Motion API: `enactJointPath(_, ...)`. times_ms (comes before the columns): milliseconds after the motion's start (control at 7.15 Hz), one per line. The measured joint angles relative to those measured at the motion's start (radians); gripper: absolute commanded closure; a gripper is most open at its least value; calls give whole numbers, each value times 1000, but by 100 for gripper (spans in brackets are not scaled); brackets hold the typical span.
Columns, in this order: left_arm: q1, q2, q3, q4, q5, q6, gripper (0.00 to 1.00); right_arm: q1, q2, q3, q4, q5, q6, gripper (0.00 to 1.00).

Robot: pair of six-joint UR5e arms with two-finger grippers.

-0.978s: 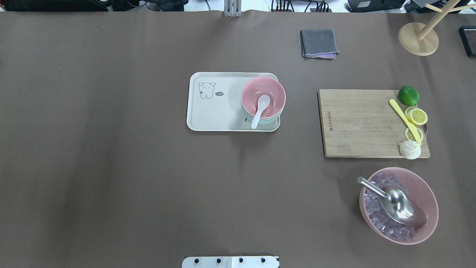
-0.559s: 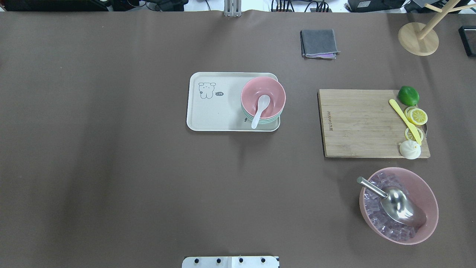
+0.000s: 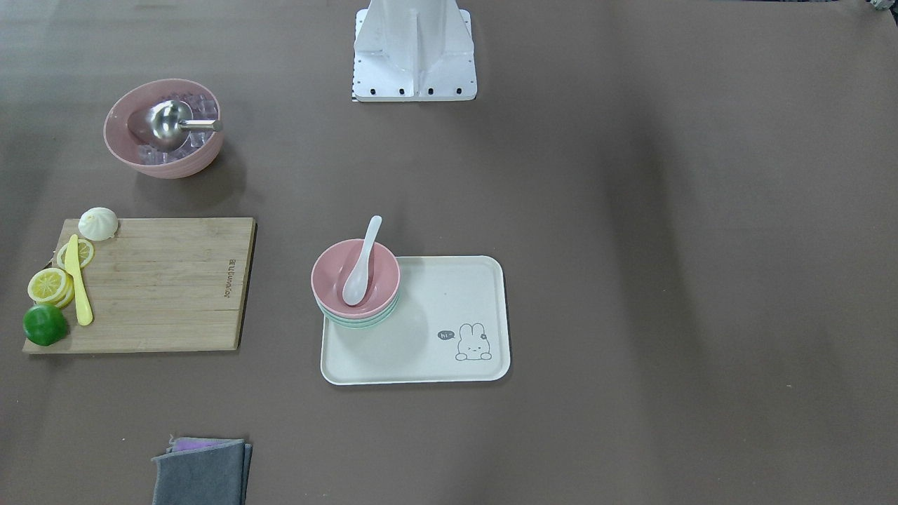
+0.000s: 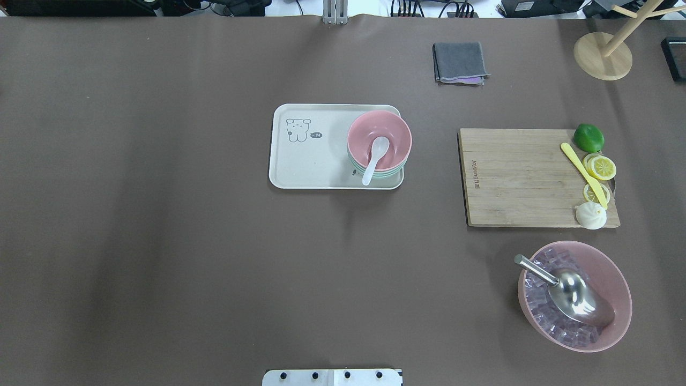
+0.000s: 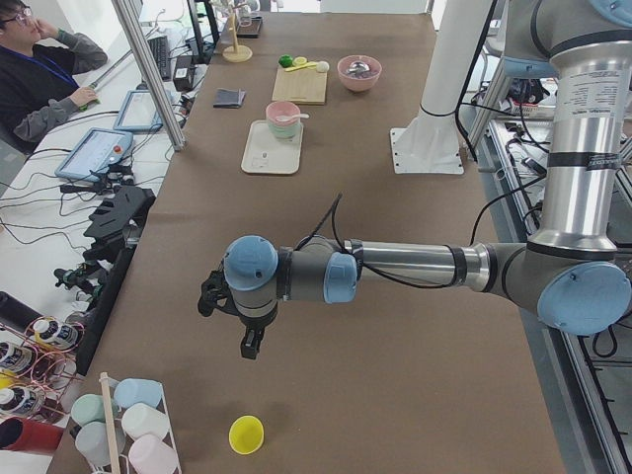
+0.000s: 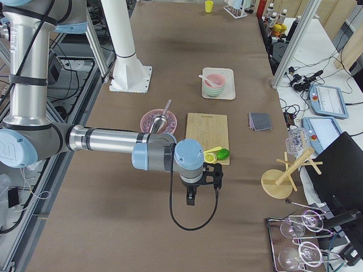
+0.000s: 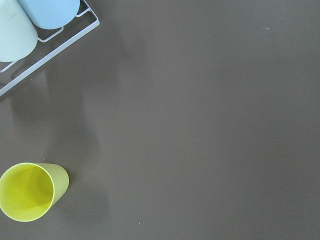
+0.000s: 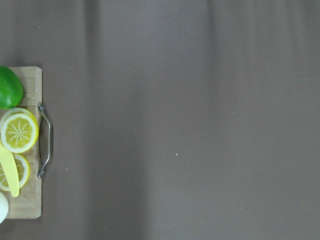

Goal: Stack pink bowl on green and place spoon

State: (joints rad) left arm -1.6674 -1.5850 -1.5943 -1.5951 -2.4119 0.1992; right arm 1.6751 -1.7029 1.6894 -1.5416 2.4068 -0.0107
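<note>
Pink bowl [image 4: 395, 130] holding spoon [image 4: 374, 157], "hi" tray [image 3: 449, 301], left pincer [image 5: 251, 347] and right pincer [image 6: 191, 199] state unclear

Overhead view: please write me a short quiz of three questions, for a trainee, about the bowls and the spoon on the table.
1. True or false: the small pink bowl sits on top of the green bowls.
2. The handle of the white spoon: A. sticks out over the bowl's rim; B. lies wholly inside the bowl; C. stands upright.
3. What tool lies in the large pink bowl with the ice cubes?
Key: 1 true; 2 A; 3 a metal scoop.
</note>
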Motion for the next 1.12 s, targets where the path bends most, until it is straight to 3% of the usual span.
enactJointPath(1118,0,9,26,-28,0,-6,1,0,0,1,0,0,1,0)
